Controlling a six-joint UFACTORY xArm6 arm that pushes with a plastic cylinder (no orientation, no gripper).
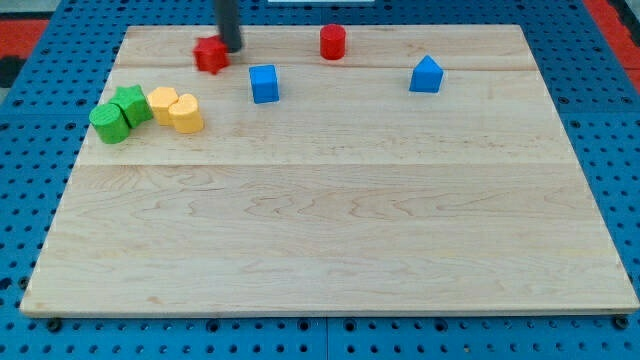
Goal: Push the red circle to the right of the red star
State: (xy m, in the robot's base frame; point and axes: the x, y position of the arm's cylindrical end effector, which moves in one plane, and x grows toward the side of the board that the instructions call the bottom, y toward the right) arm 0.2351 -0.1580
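Jaws are absent, so my tip is seen touching the red star, the red circle lying at three o'clock.

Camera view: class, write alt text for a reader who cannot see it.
A dark rod's tip sits just right of a red star near the top of a wooden board, with a red circle further right. Two blue blocks lie below; green and yellow blocks cluster left.
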